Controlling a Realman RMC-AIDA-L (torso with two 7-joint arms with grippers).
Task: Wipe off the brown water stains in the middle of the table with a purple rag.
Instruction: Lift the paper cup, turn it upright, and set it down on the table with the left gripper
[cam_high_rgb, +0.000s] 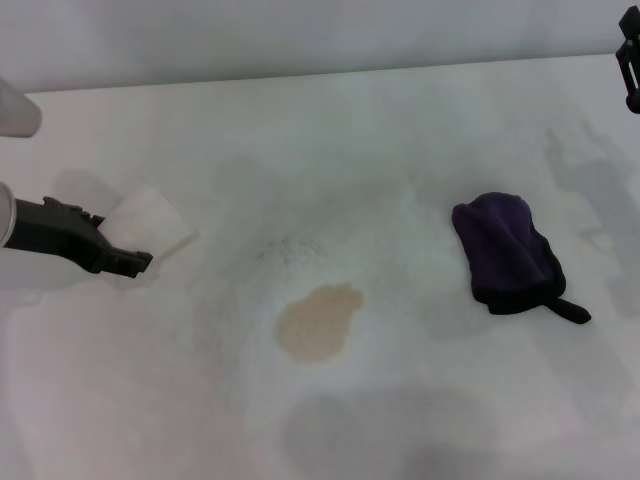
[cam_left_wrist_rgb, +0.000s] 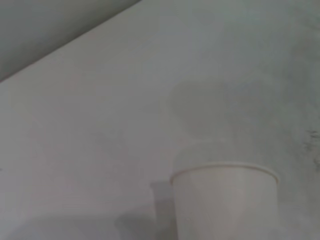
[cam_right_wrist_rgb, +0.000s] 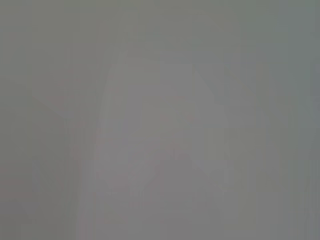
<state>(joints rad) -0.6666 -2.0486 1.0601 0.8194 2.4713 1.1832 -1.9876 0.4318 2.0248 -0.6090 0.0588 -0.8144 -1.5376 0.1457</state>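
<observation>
The wide white matte table (cam_high_rgb: 400, 130) carries a bunched dark purple rag (cam_high_rgb: 505, 252) with a black tail on its right side, well apart from the flat tan-brown water stain (cam_high_rgb: 318, 321) near the middle. At left, a white paper cup (cam_high_rgb: 150, 222) sits just beyond the open left gripper (cam_high_rgb: 135, 250). The right gripper (cam_high_rgb: 630, 65) hangs at the far right edge; whether it is spread I cannot tell.

Count on the table (cam_high_rgb: 330, 130): one white tabletop. One brown water stain (cam_high_rgb: 318, 321), a single tan puddle with a small lobe. One purple rag (cam_high_rgb: 508, 253), bunched, with one black tail. One white cup (cam_high_rgb: 150, 225). Two grippers in the head view: left gripper (cam_high_rgb: 128, 262), right gripper (cam_high_rgb: 630, 65).
</observation>
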